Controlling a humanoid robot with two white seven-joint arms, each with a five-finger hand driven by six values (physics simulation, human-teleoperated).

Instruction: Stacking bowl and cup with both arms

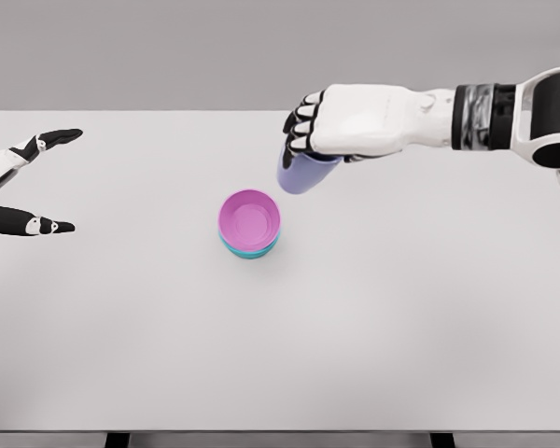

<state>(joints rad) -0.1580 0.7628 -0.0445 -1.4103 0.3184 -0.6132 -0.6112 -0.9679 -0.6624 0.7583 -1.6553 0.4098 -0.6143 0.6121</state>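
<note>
A: Nearest?
B: Pink bowl (249, 218) nested in teal bowl (250, 248), mid-table (373, 327).
A: Hands?
B: Left hand (23, 182) at the edge, fingers spread, empty. Farther back, right hand (347, 121) curled round a tilted lavender cup (297, 174).
</note>
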